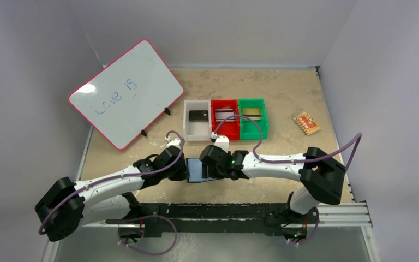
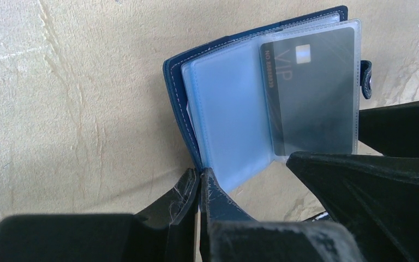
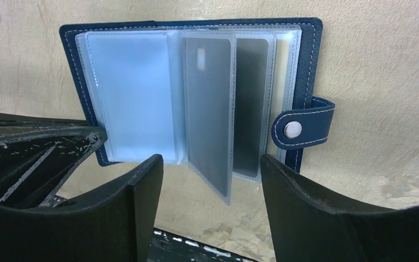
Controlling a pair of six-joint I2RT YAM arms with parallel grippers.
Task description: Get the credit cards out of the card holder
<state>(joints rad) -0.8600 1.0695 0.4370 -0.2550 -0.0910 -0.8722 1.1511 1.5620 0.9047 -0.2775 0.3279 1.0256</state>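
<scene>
- Whiteboard leans at the far left of the table, with "Love is" written on it in blue.
- Left gripper is closed tight, pinching the near left corner of the card holder's navy cover.
- Card holder lies open on the table just beyond the arm bases, between the two grippers. Its spine runs from near to far and its covers spread left to right, so the open spread is longest across the table. The snap tab points to the right.
- Clear plastic sleeves fan up from the spine. One half-raised sleeve carries a dark card marked "VIP", and a second dark card sits in the sleeve behind it.
- Right gripper is spread apart at the holder's near edge. The raised sleeve stands between its fingers, touching neither.
- White bin, red bin and green bin stand in a row beyond the holder, each with a card inside.
- Orange patterned piece lies flat at the far right.
</scene>
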